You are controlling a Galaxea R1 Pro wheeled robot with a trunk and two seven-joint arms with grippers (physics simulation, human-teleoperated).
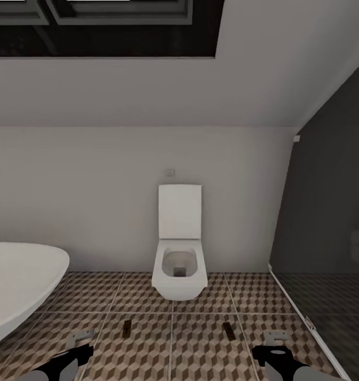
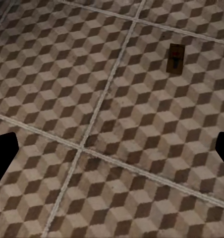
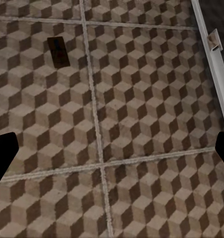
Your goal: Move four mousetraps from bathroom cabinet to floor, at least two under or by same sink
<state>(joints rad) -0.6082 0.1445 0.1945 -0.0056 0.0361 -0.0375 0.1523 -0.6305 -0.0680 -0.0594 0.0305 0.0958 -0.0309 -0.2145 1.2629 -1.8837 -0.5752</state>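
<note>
Two mousetraps lie flat on the cube-patterned bathroom floor (image 1: 200, 354) in front of the toilet, one on the left (image 1: 127, 328) and one on the right (image 1: 229, 330). The left wrist view has the left mousetrap (image 2: 176, 58) on a tile, and the right wrist view has the right one (image 3: 58, 52). My left gripper (image 1: 76, 344) (image 2: 112, 153) hovers open over bare tiles, short of its trap. My right gripper (image 1: 274, 343) (image 3: 112, 153) is also open, with nothing between its fingers. The cabinet and the sink are out of view.
A white wall-hung toilet (image 1: 179, 264) with its lid up stands straight ahead. A white oval bathtub (image 1: 18, 286) juts in at the left. A dark glass shower screen (image 1: 322, 238) with a white floor rail (image 3: 211, 54) closes off the right.
</note>
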